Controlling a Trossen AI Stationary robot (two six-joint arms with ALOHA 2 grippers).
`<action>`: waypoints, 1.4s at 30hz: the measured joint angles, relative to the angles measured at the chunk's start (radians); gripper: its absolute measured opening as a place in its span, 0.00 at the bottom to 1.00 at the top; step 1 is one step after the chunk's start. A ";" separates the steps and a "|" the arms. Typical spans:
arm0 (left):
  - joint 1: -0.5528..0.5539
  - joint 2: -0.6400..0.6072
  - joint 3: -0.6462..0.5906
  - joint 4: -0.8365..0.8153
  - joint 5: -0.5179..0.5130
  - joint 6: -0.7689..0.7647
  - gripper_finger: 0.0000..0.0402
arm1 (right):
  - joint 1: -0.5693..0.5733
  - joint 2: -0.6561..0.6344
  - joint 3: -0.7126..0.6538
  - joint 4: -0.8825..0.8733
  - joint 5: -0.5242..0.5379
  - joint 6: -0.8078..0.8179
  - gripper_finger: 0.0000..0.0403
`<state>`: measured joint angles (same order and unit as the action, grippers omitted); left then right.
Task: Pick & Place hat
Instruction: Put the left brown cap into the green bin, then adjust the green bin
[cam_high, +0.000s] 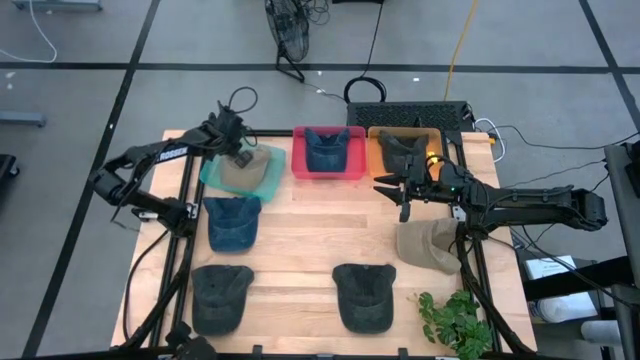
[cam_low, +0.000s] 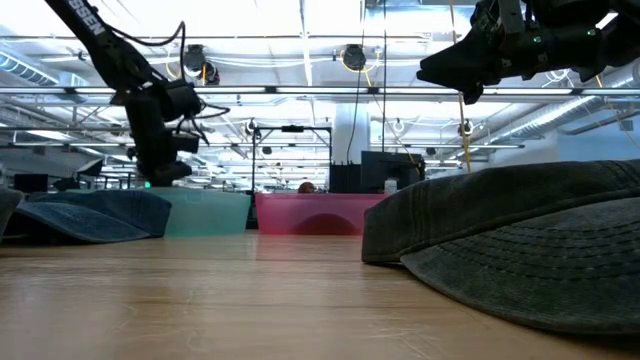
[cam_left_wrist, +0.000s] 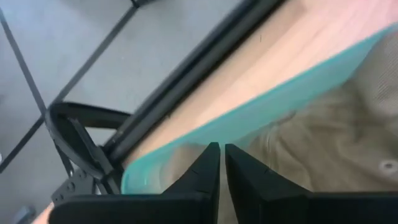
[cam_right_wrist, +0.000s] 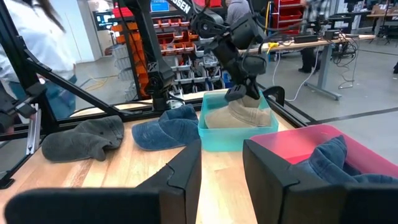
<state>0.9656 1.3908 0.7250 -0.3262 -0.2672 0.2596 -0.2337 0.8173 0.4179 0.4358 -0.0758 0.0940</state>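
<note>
High view: seven hats (cam_high: 363, 293) (three binned (cam_high: 330, 172)).

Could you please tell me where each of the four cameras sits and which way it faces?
High view: above the table, looking straight down; both arms, three bins and loose caps show.
Low view: at tabletop height, looking level past a dark cap into the room; both arms hang from above.
Left wrist view: on the left arm, over the teal bin and its tan cap; left gripper nearly shut.
Right wrist view: on the right arm, facing across the table; right gripper open.
Shared: both wrist views show the teal bin.
</note>
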 joint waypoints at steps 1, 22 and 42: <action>-0.004 -0.013 0.000 0.005 0.000 0.000 0.09 | 0.000 0.000 0.000 0.000 0.000 0.000 0.24; -0.354 -0.325 0.000 -0.487 0.494 0.036 0.09 | 0.000 0.000 0.000 0.000 -0.002 0.018 0.24; -0.576 -0.074 -0.002 -0.535 0.146 0.157 0.09 | 0.000 0.000 0.000 0.001 -0.003 0.018 0.24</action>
<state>0.3895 1.3163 0.7235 -0.8610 -0.1216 0.4166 -0.2337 0.8177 0.4179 0.4366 -0.0792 0.1120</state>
